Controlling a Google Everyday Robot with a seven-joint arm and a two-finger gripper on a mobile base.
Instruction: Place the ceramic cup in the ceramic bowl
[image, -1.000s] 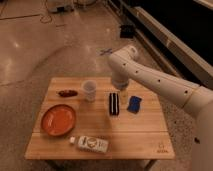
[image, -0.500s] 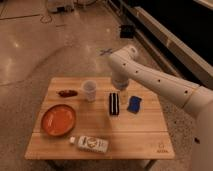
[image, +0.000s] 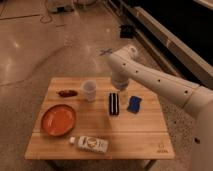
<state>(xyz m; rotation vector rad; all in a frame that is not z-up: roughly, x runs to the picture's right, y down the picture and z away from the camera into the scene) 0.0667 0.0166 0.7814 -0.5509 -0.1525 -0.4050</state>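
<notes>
On the pale wooden worktop (image: 137, 135), the small white ceramic cup (image: 89, 90) stands toward the rear, with a small dark-red oblong item (image: 67, 93) to its left. The wide orange-red ceramic bowl (image: 58, 120) sits front-left, apart from the cup. A flat white labelled bottle (image: 92, 144) lies near the front edge. The black pincer (image: 114, 103) hangs right of the cup, a small blue block (image: 134, 103) just beyond it.

Looks down on a wooden counter (image: 135, 135). Shows the ceramic cup (image: 89, 90) upright toward the back, just right of 1 dark-red oblong item (image: 67, 93). Finds the ceramic bowl (image: 58, 120) at front left, apart from the cup. Shows 1 white labelled bottle (image: 92, 144) lying flat near the front edge. Places the gripper (image: 114, 111) high over mid-counter, pointing down, between the cup and 1 blue item (image: 134, 103), on a white arm (image: 150, 80) reaching in from the right.
</notes>
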